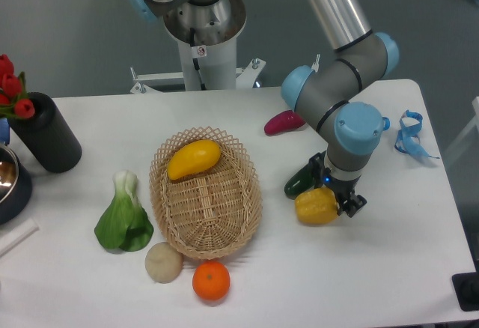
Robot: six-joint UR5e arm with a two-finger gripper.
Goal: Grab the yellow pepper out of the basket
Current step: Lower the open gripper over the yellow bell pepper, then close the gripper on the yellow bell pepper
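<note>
The gripper (334, 199) sits over the yellow pepper (316, 206), right of the basket (206, 193). Its wrist hides the jaws, so I cannot tell whether they grip it.

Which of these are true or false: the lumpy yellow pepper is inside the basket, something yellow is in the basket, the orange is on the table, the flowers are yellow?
1. The yellow pepper lies inside the basket. False: it is on the table, right of the basket, at the gripper.
2. A smooth yellow fruit lies in the basket. True.
3. The orange sits on the table, outside the basket. True.
4. The flowers are yellow. False: they are red.
</note>
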